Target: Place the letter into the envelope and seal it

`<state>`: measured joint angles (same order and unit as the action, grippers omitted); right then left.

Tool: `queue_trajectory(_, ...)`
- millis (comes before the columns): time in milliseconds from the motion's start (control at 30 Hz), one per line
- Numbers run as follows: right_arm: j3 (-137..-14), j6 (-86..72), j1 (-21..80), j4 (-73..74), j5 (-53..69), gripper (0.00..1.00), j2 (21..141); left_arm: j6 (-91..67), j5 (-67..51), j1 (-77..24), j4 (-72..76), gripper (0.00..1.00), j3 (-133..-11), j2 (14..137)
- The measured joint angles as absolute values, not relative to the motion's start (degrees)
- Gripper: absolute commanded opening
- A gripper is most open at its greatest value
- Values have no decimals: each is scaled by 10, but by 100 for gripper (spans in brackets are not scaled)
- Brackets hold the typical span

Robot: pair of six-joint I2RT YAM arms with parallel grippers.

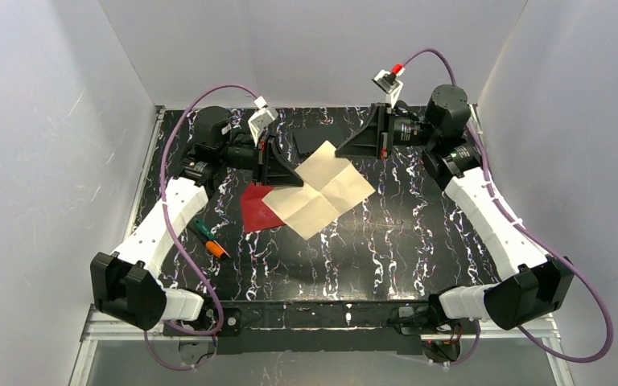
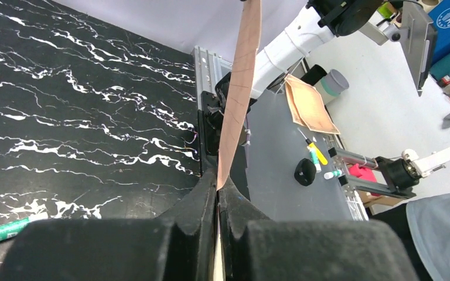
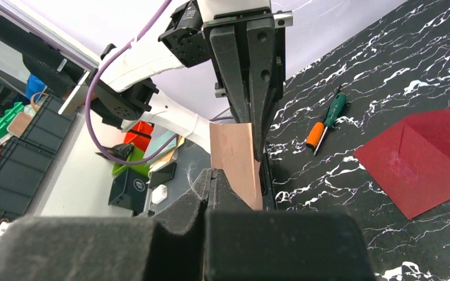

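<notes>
Marbled table — creased cream letter.

Looks like a robotics lab: black marbled table boxed in by plain white panels, robot arms bolted at the table's near edge, aluminium frame rail along it, grey tool-strewn workbench and dark storage crates beyond it.
</notes>
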<state>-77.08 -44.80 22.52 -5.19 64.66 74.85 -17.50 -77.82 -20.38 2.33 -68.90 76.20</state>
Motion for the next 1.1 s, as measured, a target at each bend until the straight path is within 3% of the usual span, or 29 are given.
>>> queue_trajectory(167,-782,-462,225,-66,637,5,755,-174,-778,-204,23,0,-691,762)
queue_trajectory(267,-790,-469,226,-73,616,55,755,-166,-773,-204,15,0,-694,762)
queue_trajectory(333,-793,-471,226,-76,598,73,755,-163,-768,-204,10,0,-698,762)
queue_trajectory(433,-785,-461,226,-80,576,85,751,-157,-754,-204,-3,0,-707,762)
queue_trajectory(667,-743,-423,229,-70,573,95,724,-159,-732,-204,-20,0,-718,763)
queue_trajectory(833,-743,-375,234,-43,571,96,703,-166,-714,-204,-63,0,-756,779)
queue_trajectory(900,-743,-357,236,-29,566,92,696,-173,-714,-204,-65,0,-762,785)
queue_trajectory(1000,-744,-334,239,-7,549,67,695,-188,-715,-204,-64,0,-762,789)
queue_trajectory(1100,-746,-327,241,6,530,28,704,-196,-720,-204,-58,0,-762,789)
